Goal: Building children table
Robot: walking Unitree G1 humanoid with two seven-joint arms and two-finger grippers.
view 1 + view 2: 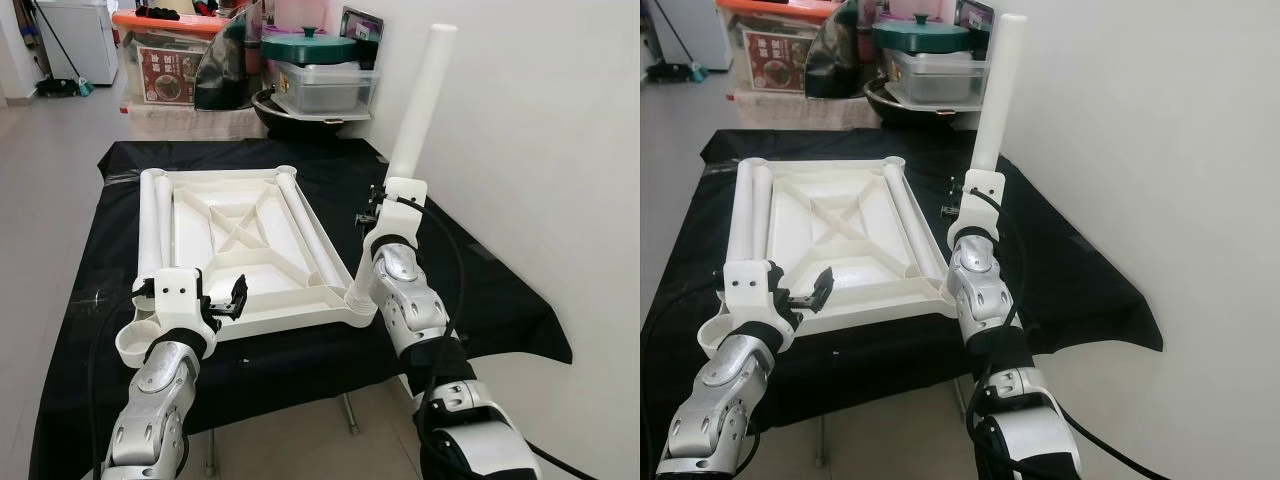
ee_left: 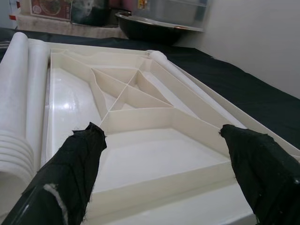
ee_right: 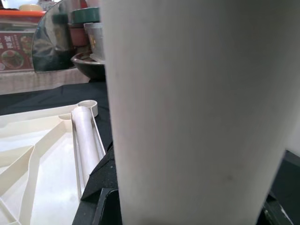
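Observation:
A white plastic tabletop (image 1: 240,250) lies upside down on the black-covered table, its ribbed underside facing up. Two white legs (image 1: 152,215) rest along its left side and one leg (image 1: 312,235) along its right side. My right gripper (image 1: 400,190) is shut on another white table leg (image 1: 422,95), held upright at the tabletop's near right corner. In the right wrist view this leg (image 3: 197,108) stands close in front. My left gripper (image 1: 225,298) is open above the tabletop's near edge, with nothing between its fingers (image 2: 70,164). A round corner socket (image 1: 135,345) sits at the near left.
The black cloth (image 1: 480,290) hangs over the table's edges. Behind the table stand a box with an orange lid (image 1: 165,60), a dark wok (image 1: 300,115) and a clear bin with a green pot lid (image 1: 310,50). A white wall (image 1: 540,150) runs close on the right.

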